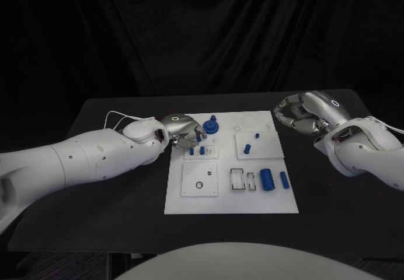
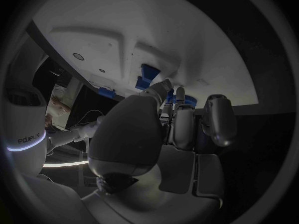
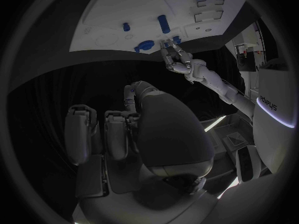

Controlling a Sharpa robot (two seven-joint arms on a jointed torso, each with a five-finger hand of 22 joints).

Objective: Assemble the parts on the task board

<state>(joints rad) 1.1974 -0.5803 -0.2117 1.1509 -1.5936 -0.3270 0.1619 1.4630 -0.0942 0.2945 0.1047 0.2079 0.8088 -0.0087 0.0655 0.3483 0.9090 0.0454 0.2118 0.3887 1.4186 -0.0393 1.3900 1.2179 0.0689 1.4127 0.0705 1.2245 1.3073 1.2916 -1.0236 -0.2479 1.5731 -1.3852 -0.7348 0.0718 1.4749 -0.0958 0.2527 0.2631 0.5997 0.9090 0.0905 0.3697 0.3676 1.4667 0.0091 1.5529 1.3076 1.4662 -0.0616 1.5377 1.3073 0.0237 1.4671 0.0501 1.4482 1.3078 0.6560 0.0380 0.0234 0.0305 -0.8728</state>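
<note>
Head view shows the white task board [image 1: 232, 201] lying in the middle of the black table [image 1: 110, 192], with the blue parts spread over it. Near its far left corner stands a round blue part with a knob on top [image 1: 211, 126]. Just beside it, the left hand [image 1: 181, 131] rests over the board's far left edge, fingers curled down toward 2 small blue pegs [image 1: 197, 150] standing in a recessed plate. Whether those fingers actually pinch anything, I cannot tell; the left wrist view shows the fingers [image 2: 181, 122] close together and pointing at blue pieces on the board, but the contact itself is hidden.

Further right on the board, another short blue peg [image 1: 247, 149] stands upright in a square plate. In the near right area, a large blue cylinder [image 1: 266, 179] lies on its side, and a thinner blue bar [image 1: 285, 179] lies just beside it, apart from it. 2 rectangular slots [image 1: 237, 178] sit to the left of the cylinder.

Off the board's far right corner, the right hand [image 1: 305, 114] hangs above the table, well apart from the parts. Its fingers are curled inward with nothing in them, and the right wrist view shows the same hand [image 3: 118, 134] with its fingers drawn in side by side.
</note>
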